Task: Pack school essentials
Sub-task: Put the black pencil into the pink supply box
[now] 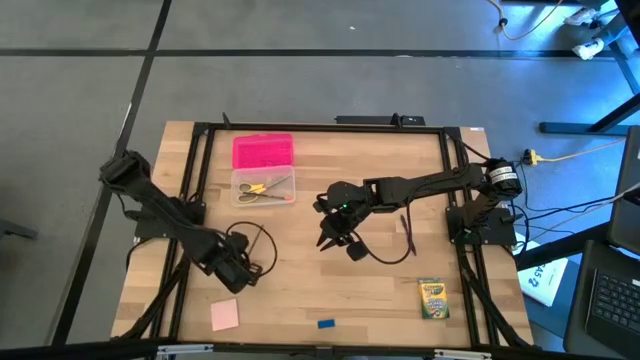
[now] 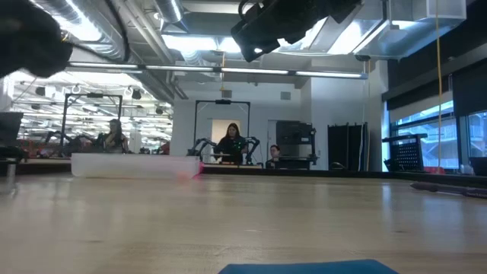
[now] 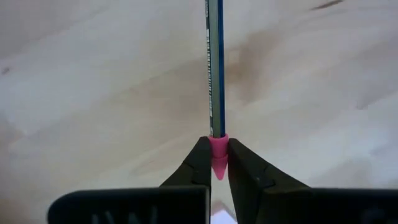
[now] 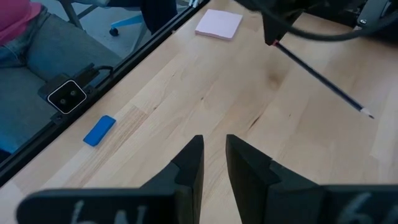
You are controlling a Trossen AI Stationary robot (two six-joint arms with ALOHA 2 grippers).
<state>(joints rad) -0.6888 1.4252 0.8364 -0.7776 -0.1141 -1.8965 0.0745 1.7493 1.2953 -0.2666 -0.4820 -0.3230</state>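
Note:
My left gripper is shut on a thin blue pencil that has a pink eraser cap. It is near the table's front left. The right wrist view shows the pencil sticking out from that gripper. My right gripper hovers over the table's middle, fingers a little apart with nothing between them. A pink notepad, a blue eraser and a crayon box lie flat near the front edge. Yellow-handled scissors lie inside the clear box. My left gripper pinches the pencil's pink eraser cap, at the very end, between its two fingers. The fingers come from above, roughly square to the pencil. The pencil sticks out roughly level from them, its pointed end toward the back.
The clear plastic box stands at the back left with its pink lid lying beyond it. A black frame borders the wooden table. People sit in the room beyond the far edge. Bare wood lies between the two grippers.

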